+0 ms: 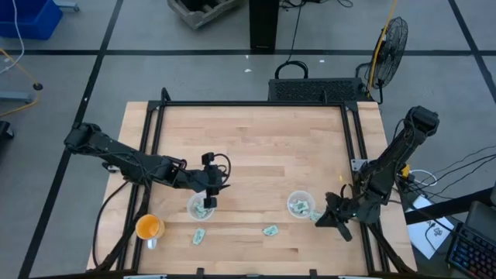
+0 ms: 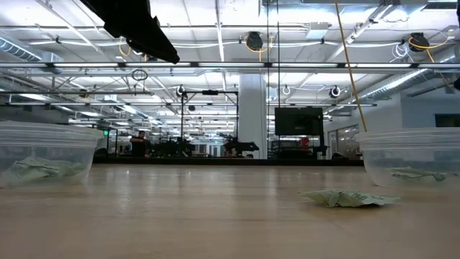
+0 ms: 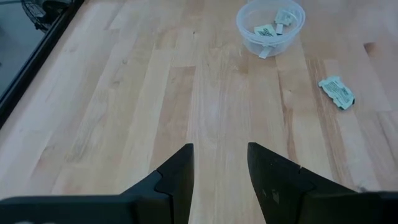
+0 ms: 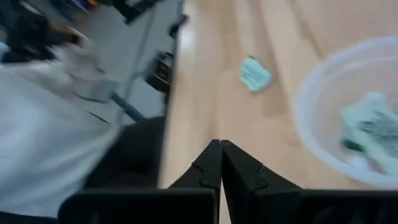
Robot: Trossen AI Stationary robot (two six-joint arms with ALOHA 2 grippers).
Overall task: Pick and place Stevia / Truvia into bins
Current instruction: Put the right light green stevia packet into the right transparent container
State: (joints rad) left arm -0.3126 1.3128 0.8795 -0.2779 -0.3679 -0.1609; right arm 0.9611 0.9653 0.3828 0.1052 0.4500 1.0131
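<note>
I've got the left gripper (image 1: 208,203) hanging over bare wood just past the left small round clear plastic cup (image 1: 200,208), jaws apart with bare air between them, nothing pinched. That cup already has pale green-and-white paper packets (image 2: 39,170) piled in it. Right gripper (image 1: 324,221) hangs well above the table just beside the right clear plastic cup (image 1: 300,204), on its outer side near the table's right edge; its two dark fingers (image 4: 219,168) are pressed together, holding nothing.

Loose packets I can count: one crumpled packet (image 1: 270,230) on the wood between the two cups, on the near side; one more (image 1: 199,235) just past the left cup toward the near edge; one (image 4: 255,73) ahead of the right jaws, beside the right cup's wall. The right cup has several packets inside too (image 3: 266,30). An orange cup (image 1: 149,226) stands outboard of the left gripper, not a bin.

Judgement: the job is mostly done, about three packets left.

Risks from here:
- left jaws sit just past the cup, so coming down carelessly could knock or tip the light cup and spill what's in it
- the packets are flat and thin, so the jaws could skid over them or shove them along the wood
- right gripper would have to spread before any pick; going in shut, it just pushes the packet off the table edge, which is close
- right gripper could clip its own cup when it swings
</note>
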